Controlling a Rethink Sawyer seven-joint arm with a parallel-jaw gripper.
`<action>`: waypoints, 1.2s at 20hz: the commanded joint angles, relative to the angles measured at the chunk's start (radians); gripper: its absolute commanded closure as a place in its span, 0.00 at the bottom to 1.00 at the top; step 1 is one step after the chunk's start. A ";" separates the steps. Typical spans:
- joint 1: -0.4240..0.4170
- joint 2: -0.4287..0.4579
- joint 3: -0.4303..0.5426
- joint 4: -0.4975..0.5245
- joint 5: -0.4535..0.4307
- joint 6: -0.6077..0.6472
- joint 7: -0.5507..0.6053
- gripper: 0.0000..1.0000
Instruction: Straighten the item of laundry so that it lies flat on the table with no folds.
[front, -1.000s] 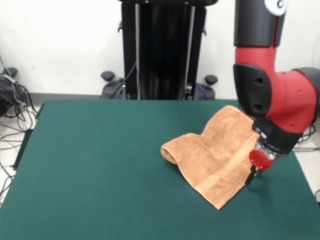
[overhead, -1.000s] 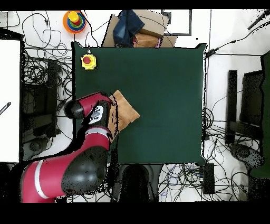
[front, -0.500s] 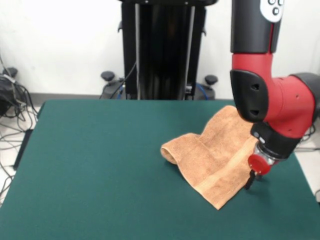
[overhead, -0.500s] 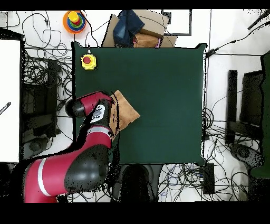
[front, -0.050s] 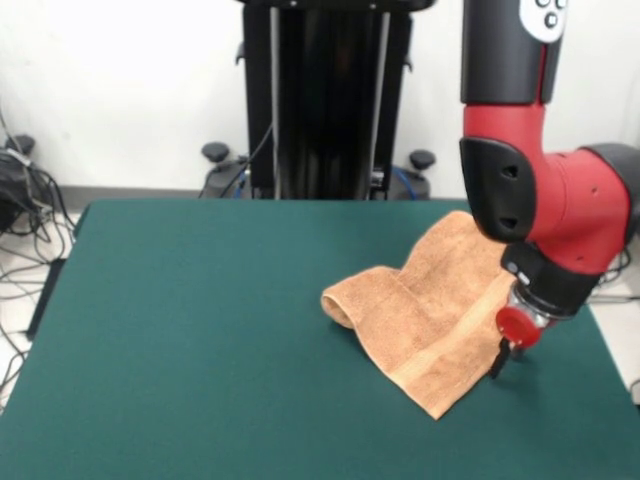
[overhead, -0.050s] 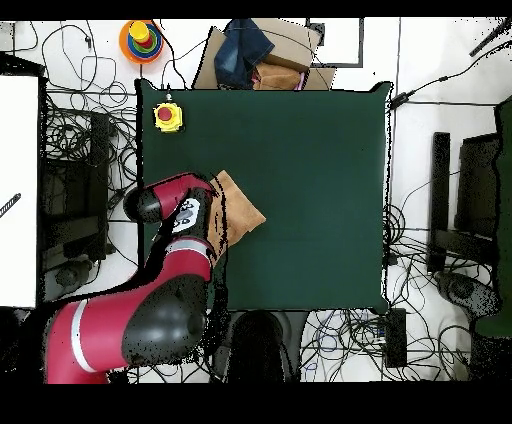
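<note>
The item of laundry (front, -0.050s: 430, 310) is an orange-tan towel lying rumpled on the right part of the green table (front, -0.050s: 200, 330). It has a rolled fold at its left end and a raised hump toward the far right corner. A stripe band runs near its front edge. My gripper (front, -0.050s: 497, 361) hangs below a red disc at the towel's right edge, low over the table. How it stands against the cloth does not show. In the overhead view the red arm (overhead, -0.050s: 180, 215) covers the left part of the towel (overhead, -0.050s: 240, 210) on the table (overhead, -0.050s: 310, 180), and the gripper is hidden.
A yellow box with a red button (overhead, -0.050s: 167, 116) sits on a table corner. Off the table lie a ring-stacking toy (overhead, -0.050s: 141, 40), a cardboard box with dark cloth (overhead, -0.050s: 258, 52) and many cables. The towel lies close to the table's edge.
The arm's upper links have shifted slightly over the last second. The gripper stays at the towel's right edge. The towel's shape is unchanged.
</note>
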 joint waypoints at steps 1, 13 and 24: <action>-0.034 -0.097 0.088 0.141 -0.026 0.009 0.086 0.00; -0.103 0.069 0.110 -0.022 -0.074 -0.076 0.023 0.00; -0.142 0.112 0.144 -0.083 -0.123 -0.077 -0.010 0.00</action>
